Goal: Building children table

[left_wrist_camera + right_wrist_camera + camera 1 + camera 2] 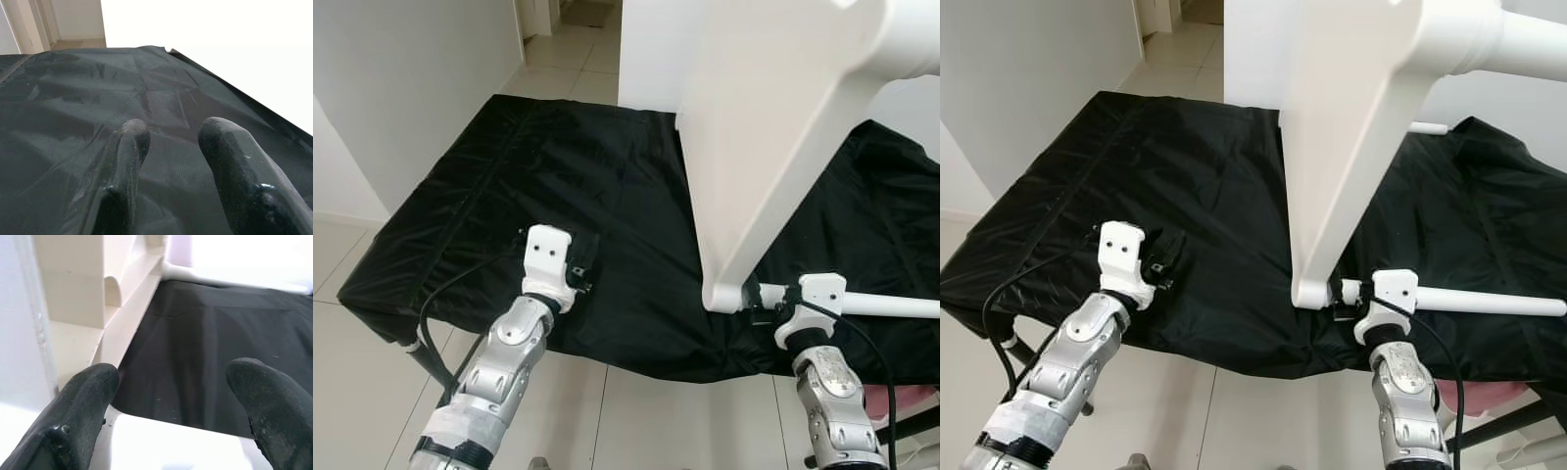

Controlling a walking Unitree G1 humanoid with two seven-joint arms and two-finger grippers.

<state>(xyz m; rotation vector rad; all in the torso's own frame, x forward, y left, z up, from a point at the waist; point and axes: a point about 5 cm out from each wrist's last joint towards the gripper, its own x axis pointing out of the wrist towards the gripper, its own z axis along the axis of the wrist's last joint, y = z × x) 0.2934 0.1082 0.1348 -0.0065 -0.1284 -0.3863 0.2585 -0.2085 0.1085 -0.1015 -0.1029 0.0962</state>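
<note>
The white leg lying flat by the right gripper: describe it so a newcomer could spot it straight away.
Start at the black cloth over the work surface, then find the big white table top standing tilted on it. At its lowest corner, beside the right gripper, a round white leg points off to the right. It is the slim rod lying flat there.

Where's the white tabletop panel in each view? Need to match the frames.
Left eye view: white tabletop panel stands on edge, upper centre-right, its corner down on the cloth.
Right eye view: same panel, upper centre.
Left wrist view: blown-out white area past the cloth edge, probably the panel.
Right wrist view: cream underside with ribs, close beside one finger.
Shared landmark: the black cloth under it.
</note>
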